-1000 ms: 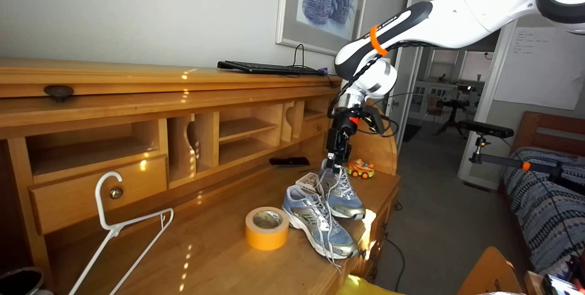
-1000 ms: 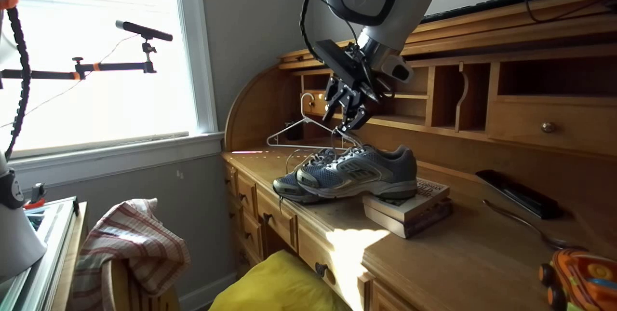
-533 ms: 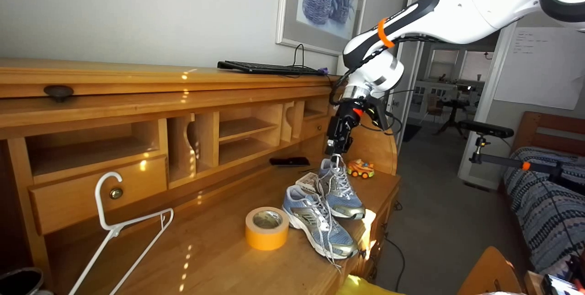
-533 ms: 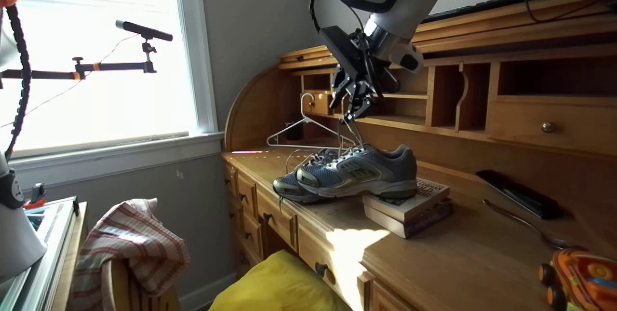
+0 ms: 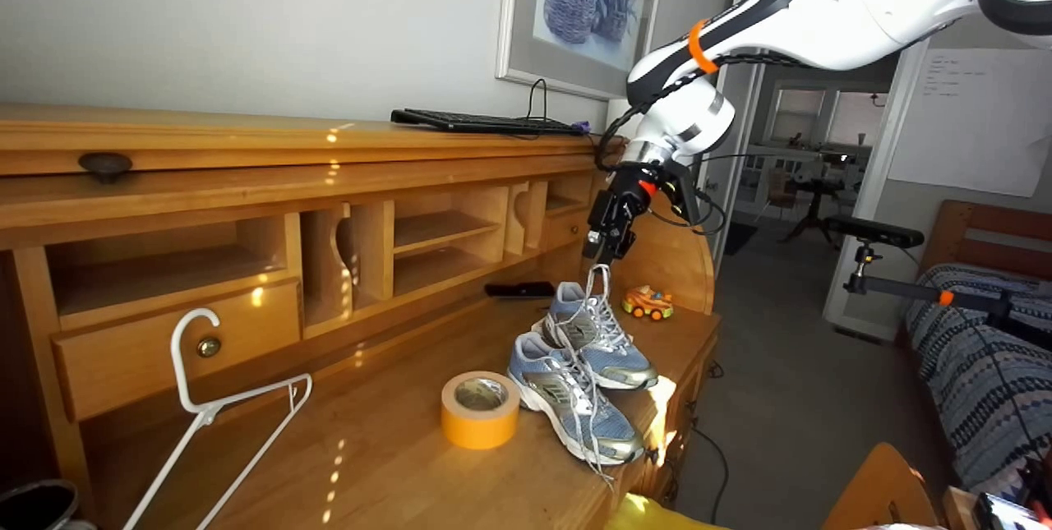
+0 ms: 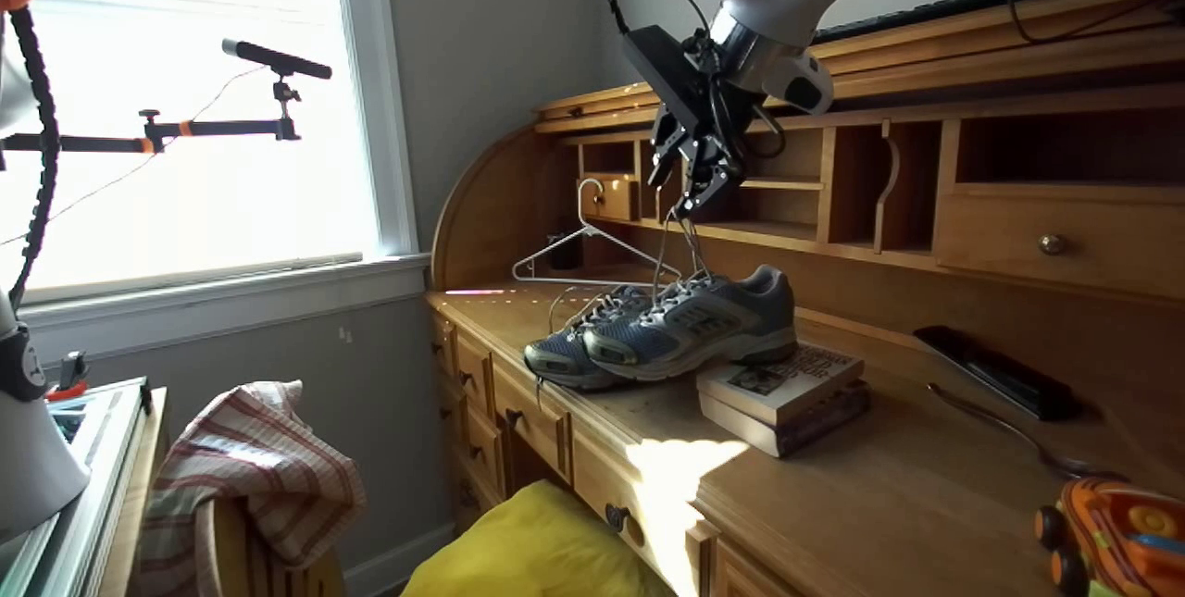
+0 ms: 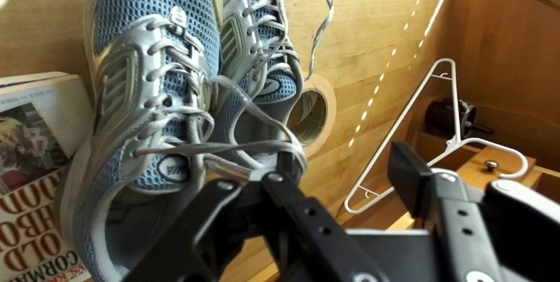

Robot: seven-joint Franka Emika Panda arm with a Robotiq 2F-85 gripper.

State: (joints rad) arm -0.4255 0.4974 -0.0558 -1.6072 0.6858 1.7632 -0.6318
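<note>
My gripper point(image 7: 348, 172) is open, its fingers wide apart with nothing between the pads. A grey shoelace point(image 7: 258, 146) is looped around one finger, seen in the wrist view. The lace runs up taut from a blue and silver running shoe point(image 6: 713, 324) to the gripper point(image 6: 670, 195) above it. This shoe also shows in an exterior view point(image 5: 596, 341), with its heel at the books point(image 6: 778, 398); whether the heel touches them is unclear. The matching second shoe point(image 5: 563, 394) lies flat on the wooden desk point(image 5: 370, 464) beside it, laces loose.
An orange tape roll point(image 5: 481, 431) stands beside the shoes. A white hanger point(image 5: 246, 394) leans at the drawers. A toy car point(image 6: 1125, 532), a metal utensil point(image 6: 1000, 416) and a black slab-like object point(image 6: 1000, 373) lie on the desk. Desk cubbies point(image 5: 448, 226) rise behind.
My gripper has risen, stretching the looped lace. The laced shoe has shifted off the top of the books and its heel has tilted up. The second shoe has not moved.
</note>
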